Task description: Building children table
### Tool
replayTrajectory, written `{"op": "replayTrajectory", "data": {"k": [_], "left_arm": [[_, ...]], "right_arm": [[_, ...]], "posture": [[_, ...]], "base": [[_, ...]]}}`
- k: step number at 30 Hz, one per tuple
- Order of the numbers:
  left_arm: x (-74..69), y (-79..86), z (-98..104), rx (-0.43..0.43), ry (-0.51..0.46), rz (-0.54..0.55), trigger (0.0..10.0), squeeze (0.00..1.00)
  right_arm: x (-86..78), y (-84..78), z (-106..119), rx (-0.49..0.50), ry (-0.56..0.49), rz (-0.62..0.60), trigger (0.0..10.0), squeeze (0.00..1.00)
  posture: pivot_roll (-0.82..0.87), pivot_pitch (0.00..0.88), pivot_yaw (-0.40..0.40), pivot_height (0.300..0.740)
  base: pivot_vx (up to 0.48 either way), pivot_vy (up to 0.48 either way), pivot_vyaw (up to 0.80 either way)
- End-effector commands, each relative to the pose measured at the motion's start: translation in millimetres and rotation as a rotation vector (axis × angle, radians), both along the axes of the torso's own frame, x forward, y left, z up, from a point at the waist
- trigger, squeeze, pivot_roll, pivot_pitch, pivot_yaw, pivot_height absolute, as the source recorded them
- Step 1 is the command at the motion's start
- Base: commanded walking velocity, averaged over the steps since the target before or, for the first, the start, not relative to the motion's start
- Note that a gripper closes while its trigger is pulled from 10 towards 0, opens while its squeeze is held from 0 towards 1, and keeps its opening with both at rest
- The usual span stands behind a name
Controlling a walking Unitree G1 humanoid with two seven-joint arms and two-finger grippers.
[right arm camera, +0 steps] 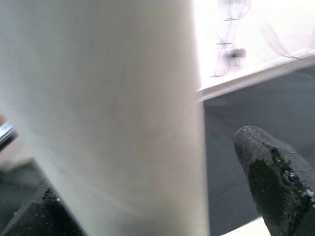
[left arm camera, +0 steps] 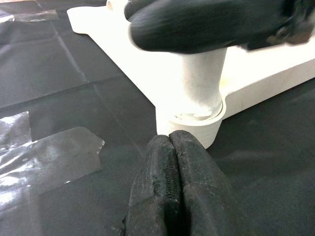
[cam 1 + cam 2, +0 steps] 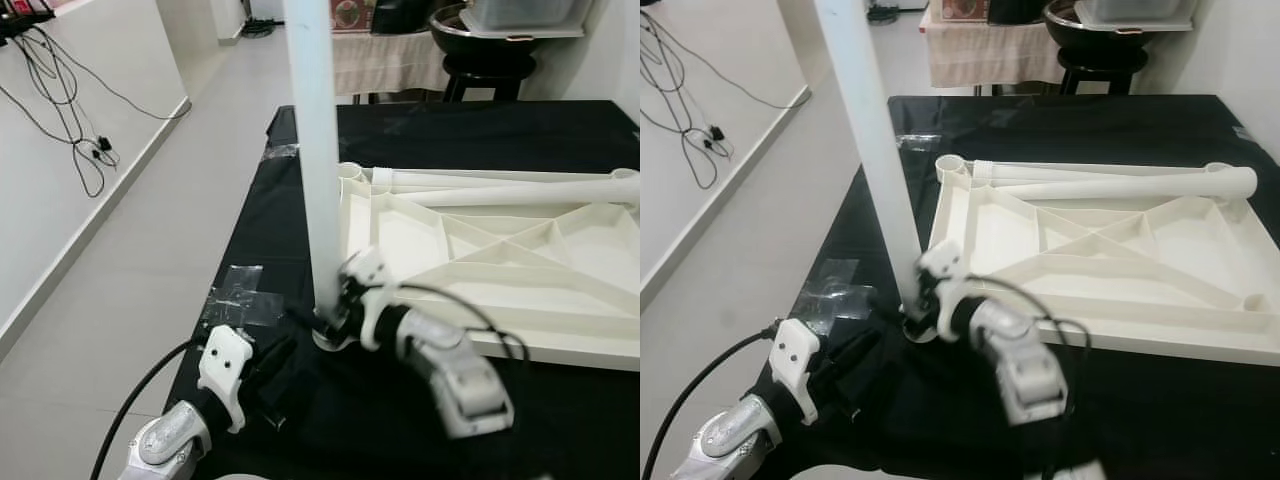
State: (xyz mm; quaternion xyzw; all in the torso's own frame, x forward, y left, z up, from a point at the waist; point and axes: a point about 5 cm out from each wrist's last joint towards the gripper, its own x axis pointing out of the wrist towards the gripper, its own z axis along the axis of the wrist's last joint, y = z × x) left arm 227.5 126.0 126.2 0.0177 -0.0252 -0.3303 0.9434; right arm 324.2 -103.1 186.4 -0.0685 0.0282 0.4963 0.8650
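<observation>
The white table top (image 3: 560, 345) lies upside down on a black cloth, ribs facing up. A white leg (image 3: 318, 150) stands upright in the socket (image 2: 197, 125) at its near left corner. My right gripper (image 3: 335, 310) is open around this leg just above the socket; one black finger (image 1: 275, 182) shows beside the leg (image 1: 108, 108). My left gripper (image 2: 171, 140) is shut on nothing and rests low on the cloth, its tips just short of the socket. A second white leg (image 3: 520, 190) lies flat along the top's far edge.
Clear tape patches (image 3: 240, 295) stick to the cloth (image 3: 560, 130) near its left edge. Pale floor runs along the left, with black cables (image 3: 60, 90) against the wall. Behind stand a black stool (image 3: 490, 70) and a cloth-covered table (image 3: 385, 60).
</observation>
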Motion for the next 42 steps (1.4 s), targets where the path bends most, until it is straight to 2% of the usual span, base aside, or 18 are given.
{"op": "replayTrajectory", "data": {"k": [1,6,10,13,14,16,17,18,19,31,32,33,34,35,36,37,38,42], "left_arm": [[-1.8,0.0,-5,0.000,0.015,0.007,10.0,0.00],[-1.9,-0.5,-5,-0.001,0.015,0.008,10.0,0.00],[-3.2,-1.7,-6,0.000,0.017,0.006,10.0,0.00],[-3.7,-2.1,-6,0.001,0.018,0.006,10.0,0.00],[-4.2,-2.4,-6,0.001,0.018,0.006,10.0,0.00],[-4.2,-2.4,-6,0.001,0.018,0.006,10.0,0.00],[-4.6,-2.7,-6,0.001,0.019,0.007,10.0,0.00],[-4.6,-2.7,-6,0.001,0.019,0.007,10.0,0.00],[-5.3,-3.1,-6,0.000,0.019,0.008,10.0,0.00],[-7.1,-3.2,-4,-0.006,0.018,0.006,10.0,0.00],[-7.5,-2.3,-4,-0.007,0.018,0.005,10.0,0.00],[-7.3,0.1,-3,-0.008,0.018,0.006,10.0,0.00],[-7.0,1.6,-2,-0.007,0.017,0.005,10.0,0.00],[-7.0,1.6,-2,-0.007,0.017,0.005,10.0,0.00],[-6.8,2.5,-2,-0.007,0.017,0.005,10.0,0.00],[-6.8,2.5,-2,-0.007,0.017,0.005,10.0,0.00],[-5.6,3.4,-2,-0.004,0.017,0.004,10.0,0.00],[-2.6,3.2,-3,0.001,0.020,-0.004,10.0,0.00]], "right_arm": [[2.7,-6.1,-4,0.021,0.026,0.065,10.0,0.00],[10.7,-11.5,2,0.062,0.055,0.090,10.0,0.00],[15.4,-15.0,-3,0.000,0.112,0.225,10.0,0.00],[16.7,-15.2,-3,-0.005,0.127,0.257,10.0,0.00],[18.8,-15.3,-2,0.004,0.140,0.276,4.7,0.00],[18.8,-15.3,-2,0.004,0.140,0.276,4.7,0.00],[20.9,-15.0,-1,0.017,0.152,0.289,1.8,0.00],[20.9,-15.0,-1,0.017,0.152,0.289,1.8,0.00],[22.3,-15.7,-2,0.023,0.157,0.283,0.0,0.00],[19.7,-31.8,-10,0.019,0.097,0.133,0.0,0.00],[16.2,-35.7,-16,0.048,0.095,-0.040,0.0,0.00],[12.1,-36.4,-27,0.056,0.081,-0.297,0.0,0.00],[-4.0,-33.7,-44,0.000,0.083,-0.526,0.0,0.00],[-4.0,-33.7,-44,0.000,0.083,-0.526,0.0,0.00],[-16.8,-33.4,-53,-0.042,0.080,-0.675,0.0,0.00],[-16.8,-33.4,-53,-0.042,0.080,-0.675,0.0,0.00],[-24.6,-21.0,-54,-0.078,0.042,-0.673,0.0,0.00],[-21.5,-7.9,-50,-0.069,0.014,-0.607,0.0,0.00]], "posture": [[-0.01,0.127,0.034,0.740],[0.00,0.125,0.034,0.740],[0.01,0.119,0.032,0.740],[0.01,0.120,0.031,0.740],[0.01,0.121,0.030,0.740],[0.01,0.121,0.030,0.740],[0.01,0.123,0.029,0.740],[0.01,0.123,0.029,0.740],[0.01,0.126,0.027,0.740],[-0.01,0.144,0.035,0.740],[-0.01,0.151,0.028,0.740],[-0.03,0.157,0.037,0.740],[-0.03,0.163,0.047,0.740],[-0.03,0.163,0.047,0.740],[-0.03,0.163,0.047,0.740],[-0.03,0.163,0.047,0.740],[-0.03,0.157,0.064,0.740],[-0.03,0.145,0.059,0.740]], "base": [[0.000,0.000,0.00],[0.000,0.000,0.00],[0.000,0.000,0.00],[0.000,0.000,0.00],[0.000,0.000,0.00],[0.000,0.000,0.00],[0.000,0.000,0.00],[0.000,0.000,0.00],[0.000,0.000,0.00],[0.000,0.000,0.00],[0.000,0.000,0.00],[0.000,0.000,0.00],[0.000,0.000,0.00],[0.000,0.000,0.00],[0.000,0.000,0.00],[0.000,0.000,0.00],[0.000,0.000,0.00],[0.000,0.000,0.00]]}}
